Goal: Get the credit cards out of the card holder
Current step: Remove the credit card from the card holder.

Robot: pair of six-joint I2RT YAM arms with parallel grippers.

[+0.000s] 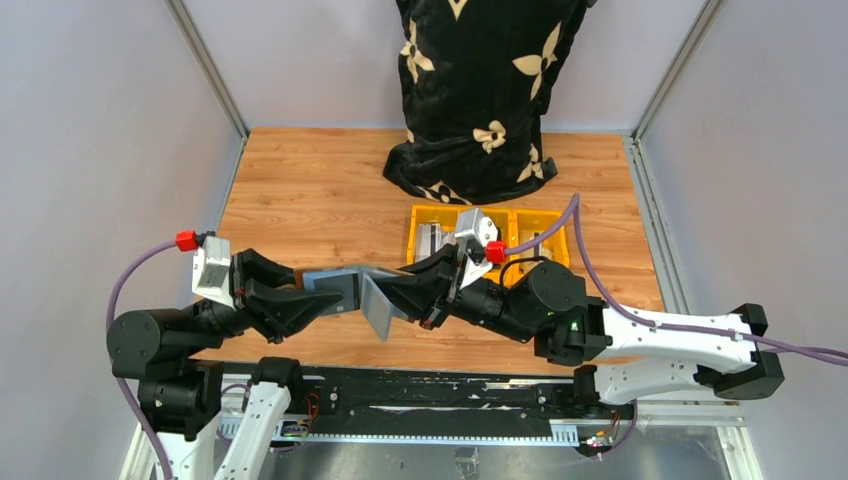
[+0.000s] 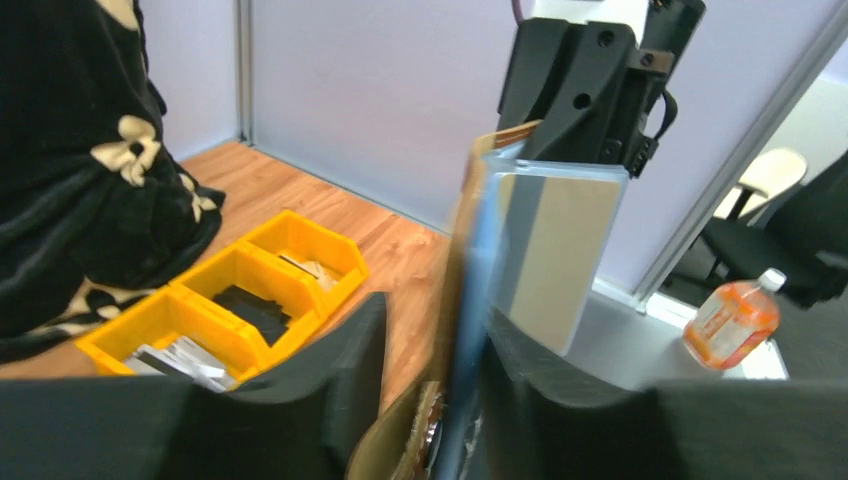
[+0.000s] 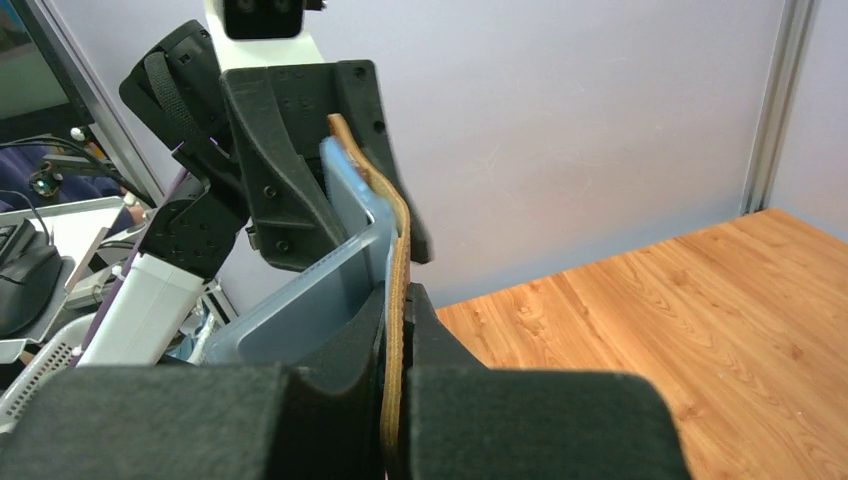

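Observation:
The brown card holder (image 1: 350,288) hangs open in a V above the table's near edge, grey-silver inner sides up, between both grippers. My left gripper (image 1: 325,298) is closing on its left flap. In the left wrist view the brown and blue-grey edge (image 2: 470,250) lies against the right finger, with a slit of wood showing beside the left finger (image 2: 340,370). My right gripper (image 1: 395,290) is shut on the right flap. In the right wrist view the leather edge (image 3: 398,230) is pinched tight between its fingers. I cannot tell any credit card apart from the holder's shiny panels.
Yellow bins (image 1: 490,225) with small items stand behind the right gripper, also in the left wrist view (image 2: 230,290). A black cloth with gold flowers (image 1: 480,90) hangs at the back. An orange bottle (image 2: 733,320) stands beyond the table.

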